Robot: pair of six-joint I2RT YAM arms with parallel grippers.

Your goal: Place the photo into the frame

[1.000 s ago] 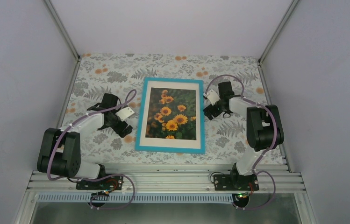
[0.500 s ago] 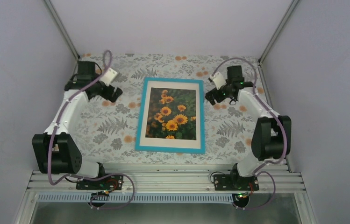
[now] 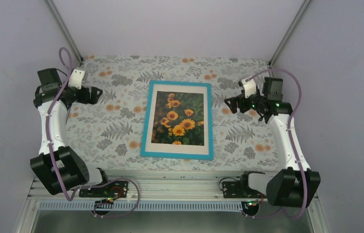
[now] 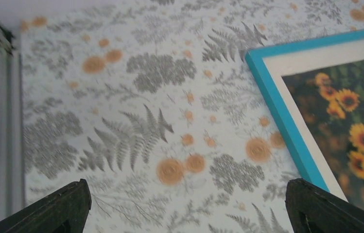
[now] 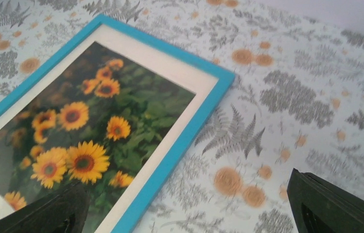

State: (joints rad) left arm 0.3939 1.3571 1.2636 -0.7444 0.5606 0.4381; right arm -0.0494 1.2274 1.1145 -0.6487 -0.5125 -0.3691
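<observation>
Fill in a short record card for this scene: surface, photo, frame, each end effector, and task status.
surface: table under a cloth printed with ferns and orange flowers
photo: orange-yellow flowers on dark foliage, white margin, face up inside the frame
frame: teal-blue, lying flat near the table's centre
left end effector: open, holding nothing, left of the frame and apart from it
right end effector: open, holding nothing, right of the frame and apart from it
task status: photo appears seated in the frame
</observation>
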